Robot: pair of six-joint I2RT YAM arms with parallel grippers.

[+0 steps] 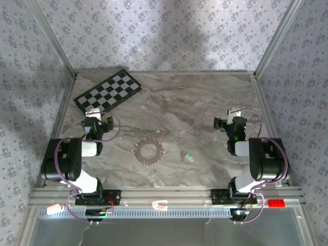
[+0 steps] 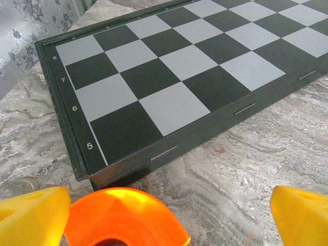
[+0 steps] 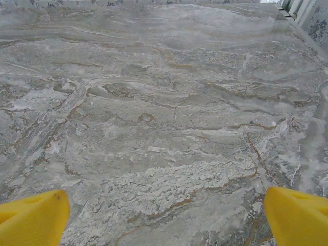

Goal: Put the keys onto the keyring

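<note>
The keyring (image 1: 148,150) lies flat on the marble table (image 1: 205,97). The mint-headed key (image 1: 188,156) is just right of the keyring, not touching it. Up and left of the keyring, by the chessboard (image 1: 108,89), the left gripper (image 1: 94,114) has its jaws spread wide, with an orange plastic piece (image 2: 123,218) between them. Far right of the keyring, the right gripper (image 1: 231,115) is also spread and grasps nothing.

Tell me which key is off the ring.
The mint-headed key, lying alone right of the keyring; the silver keys all fringe it.
</note>
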